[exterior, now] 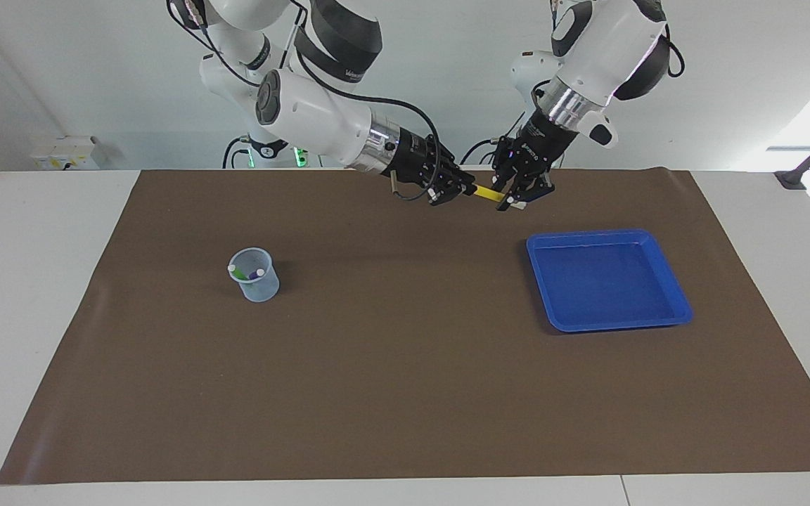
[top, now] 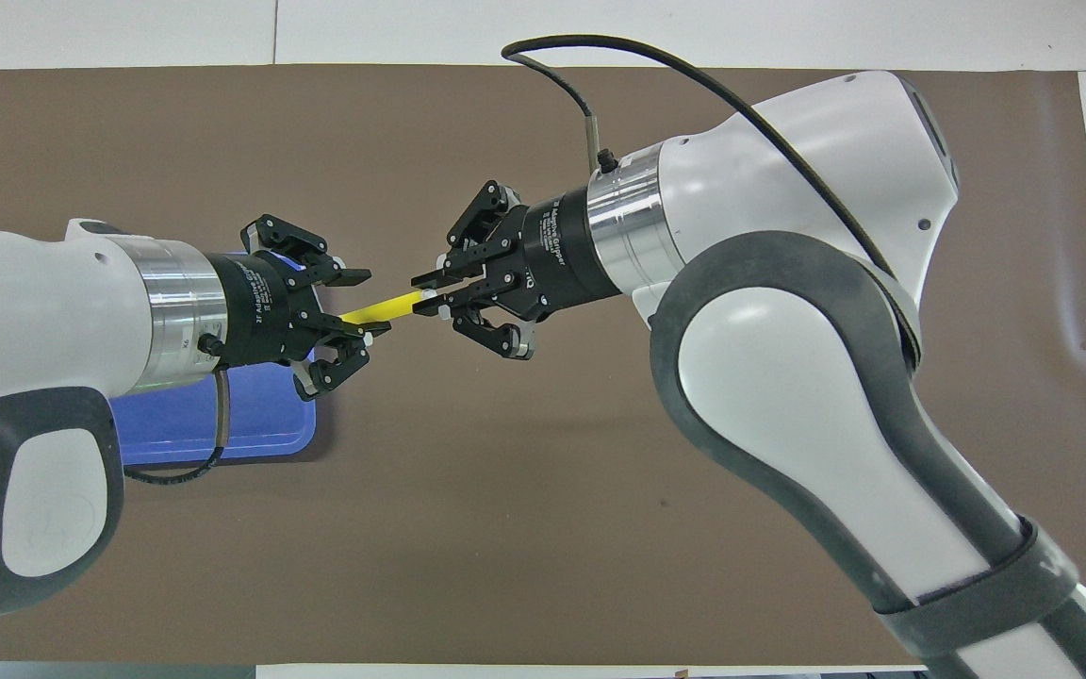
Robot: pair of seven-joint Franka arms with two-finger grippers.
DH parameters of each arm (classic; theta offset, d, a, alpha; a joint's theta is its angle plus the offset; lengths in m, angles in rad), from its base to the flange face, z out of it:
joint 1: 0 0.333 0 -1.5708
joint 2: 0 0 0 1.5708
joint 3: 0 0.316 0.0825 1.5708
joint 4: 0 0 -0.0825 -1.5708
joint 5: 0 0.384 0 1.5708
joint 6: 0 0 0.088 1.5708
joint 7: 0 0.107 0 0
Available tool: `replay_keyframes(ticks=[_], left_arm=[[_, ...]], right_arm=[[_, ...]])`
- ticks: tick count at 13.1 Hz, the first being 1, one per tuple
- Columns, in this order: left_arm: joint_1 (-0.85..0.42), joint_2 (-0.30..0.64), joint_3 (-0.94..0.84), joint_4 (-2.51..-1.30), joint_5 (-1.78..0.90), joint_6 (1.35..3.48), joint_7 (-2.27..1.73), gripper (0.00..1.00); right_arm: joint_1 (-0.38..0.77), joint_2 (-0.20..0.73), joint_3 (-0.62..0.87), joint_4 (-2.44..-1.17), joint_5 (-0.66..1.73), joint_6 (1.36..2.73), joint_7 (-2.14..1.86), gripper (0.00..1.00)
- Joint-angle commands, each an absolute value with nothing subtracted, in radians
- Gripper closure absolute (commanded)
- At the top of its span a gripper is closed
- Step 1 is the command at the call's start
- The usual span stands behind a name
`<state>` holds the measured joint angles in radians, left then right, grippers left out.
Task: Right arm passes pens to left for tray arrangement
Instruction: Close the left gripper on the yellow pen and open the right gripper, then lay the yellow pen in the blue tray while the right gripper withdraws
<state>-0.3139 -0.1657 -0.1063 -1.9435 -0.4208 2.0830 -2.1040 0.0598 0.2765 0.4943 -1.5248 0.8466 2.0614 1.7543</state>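
Both arms are raised over the brown mat (exterior: pixel 405 393), around the middle of its depth, meeting in mid-air between their bases.

Right gripper (exterior: pixel 463 188) (top: pixel 430 300): jaws pressed together on one end of the yellow pen (exterior: pixel 486 194) (top: pixel 383 308). The pen is held roughly level, pointing toward the left arm's end of the table.

Left gripper (exterior: pixel 510 202) (top: pixel 369 302): comes down at a slant from its silver wrist band, jaws still closing on the other end of the same yellow pen. Outer links splay to the sides in the overhead view, but the fingertips are closing around the pen. So the pen is gripped only by the right gripper so far, spanning the short gap between the two grippers, clear of the mat.

Blue tray (exterior: pixel 679 309) (top: pixel 222 434): flat on the mat toward the left arm's end, about as far from the robots as the two grippers. No pen lies in it. In the overhead view the left arm covers most of it.

Small clear cup (exterior: pixel 256 280): upright on the mat toward the right arm's end, well apart from the tray. The green pen (exterior: pixel 238 272) and the purple pen (exterior: pixel 256 274) stand in it, pale ends up, leaning against the rim.
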Motion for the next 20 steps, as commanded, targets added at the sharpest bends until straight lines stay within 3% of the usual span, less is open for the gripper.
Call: replay_keyframes(ticks=[1,6,7,8,9,10,14,20], left_arm=[[-0.314,-0.178,-0.089,-1.959,-0.433,2.098,-2.094,1.00],[-0.308,-0.178,-0.087,-1.959,-0.433,2.098,-2.098,1.00],[-0.307,-0.178,-0.087,-1.959,-0.433,2.098,-2.098,1.00],[-0.307,-0.178,-0.086,-1.959,-0.433,2.100,-2.098,1.00],[-0.307,-0.178,-0.086,-1.959,-0.433,2.100,-2.100,1.00],[-0.305,-0.178,-0.086,-1.959,-0.433,2.100,-2.102,1.00],[-0.302,-0.178,-0.083,-1.959,-0.433,2.103,-2.092,1.00],[-0.154,-0.193,-0.081,-1.997,-0.433,2.053,-1.728,1.00]], right_arm=[[0.057,0.267,0.503,-1.532,0.870,2.037,1.769,1.00],[0.057,0.268,0.503,-1.531,0.861,2.034,1.769,1.00],[0.055,0.268,0.503,-1.526,0.859,2.033,1.766,0.96],[0.055,0.268,0.502,-1.525,0.854,2.034,1.760,0.62],[0.055,0.265,0.502,-1.520,0.836,2.034,1.755,0.13],[0.054,0.261,0.500,-1.517,0.789,2.030,1.750,0.00],[0.048,0.201,0.457,-1.519,0.675,1.952,1.561,0.00],[0.046,0.121,0.311,-1.528,0.439,1.724,1.056,0.00]])
